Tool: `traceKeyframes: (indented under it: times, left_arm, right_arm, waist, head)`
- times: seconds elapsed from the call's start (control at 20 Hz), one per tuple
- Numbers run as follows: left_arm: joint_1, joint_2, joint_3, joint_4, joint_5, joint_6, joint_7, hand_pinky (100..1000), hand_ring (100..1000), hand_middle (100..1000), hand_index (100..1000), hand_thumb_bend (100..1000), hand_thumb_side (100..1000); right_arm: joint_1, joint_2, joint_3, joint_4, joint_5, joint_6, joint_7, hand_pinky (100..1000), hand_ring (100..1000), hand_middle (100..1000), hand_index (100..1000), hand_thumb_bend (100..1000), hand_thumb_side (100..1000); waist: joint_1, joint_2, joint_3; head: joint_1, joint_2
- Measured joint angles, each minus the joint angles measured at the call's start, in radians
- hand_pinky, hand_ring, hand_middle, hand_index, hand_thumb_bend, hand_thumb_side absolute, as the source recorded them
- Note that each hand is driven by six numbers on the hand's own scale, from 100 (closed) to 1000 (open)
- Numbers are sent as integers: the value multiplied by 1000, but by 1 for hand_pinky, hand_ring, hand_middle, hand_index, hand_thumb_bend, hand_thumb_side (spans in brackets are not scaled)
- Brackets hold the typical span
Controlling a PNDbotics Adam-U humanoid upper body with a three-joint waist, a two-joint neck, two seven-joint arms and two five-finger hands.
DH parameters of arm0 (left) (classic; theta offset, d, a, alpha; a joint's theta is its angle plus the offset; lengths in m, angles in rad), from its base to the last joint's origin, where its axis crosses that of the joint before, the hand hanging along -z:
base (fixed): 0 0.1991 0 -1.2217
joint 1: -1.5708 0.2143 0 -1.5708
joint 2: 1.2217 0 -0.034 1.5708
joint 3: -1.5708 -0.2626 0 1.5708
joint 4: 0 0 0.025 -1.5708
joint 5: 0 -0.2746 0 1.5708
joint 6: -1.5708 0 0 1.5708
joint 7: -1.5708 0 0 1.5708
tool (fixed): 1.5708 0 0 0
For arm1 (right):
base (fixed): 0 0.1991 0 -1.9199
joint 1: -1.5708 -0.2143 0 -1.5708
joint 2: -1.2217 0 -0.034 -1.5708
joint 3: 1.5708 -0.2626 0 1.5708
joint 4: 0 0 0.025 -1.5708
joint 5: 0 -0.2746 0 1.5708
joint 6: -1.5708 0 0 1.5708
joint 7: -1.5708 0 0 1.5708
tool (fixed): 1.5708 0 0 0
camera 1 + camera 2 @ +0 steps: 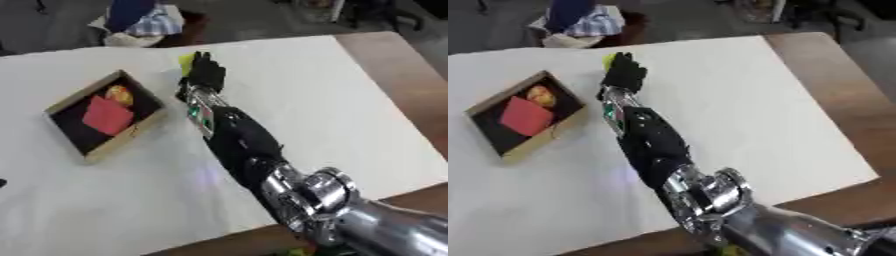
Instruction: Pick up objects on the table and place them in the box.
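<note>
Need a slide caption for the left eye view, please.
Right hand closes on a yellow-green object beside the box holding a red item.

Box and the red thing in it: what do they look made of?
Box: looks like light wood or stiff board, going by its pale tan matte rim and flat straight walls; the inside is dark, possibly lined. Red thing: probably soft, cloth or foam, judging by its matte surface, uneven outline and lack of shine; plastic cannot be ruled out.
</note>
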Motion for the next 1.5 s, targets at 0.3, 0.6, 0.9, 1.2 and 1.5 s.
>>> traceKeyframes:
  times: [0.3,0.6,0.9,1.2,1.5]
  left_arm:
    - [0,0,0,0,0,0,0,631,524,524,751,100,913]
    - [0,0,1,0,0,-1,3,631,524,524,750,100,914]
    - [0,0,4,0,0,-3,7,632,524,527,750,100,915]
    - [0,0,6,0,0,-2,8,632,523,528,750,100,914]
    - [0,0,6,0,0,-2,8,633,522,528,750,100,915]
  right_arm:
    - [-23,0,41,-43,9,-132,56,693,615,786,955,100,263]
    - [-50,-16,147,-100,-42,-435,261,702,630,798,967,100,274]
    - [-50,-18,265,-117,-114,-667,403,715,656,817,973,100,293]
    - [-35,13,324,-103,-112,-759,456,757,733,858,979,100,358]
    - [-25,55,326,-102,-18,-753,434,872,880,958,1000,100,675]
  waist:
    - [0,0,-16]
    - [0,0,-44]
    - [0,0,-61]
    - [0,0,-66]
    - [0,0,-65]
  head:
    - [1,0]
    - [13,0]
    - [23,-1]
    - [24,-1]
    - [23,-1]
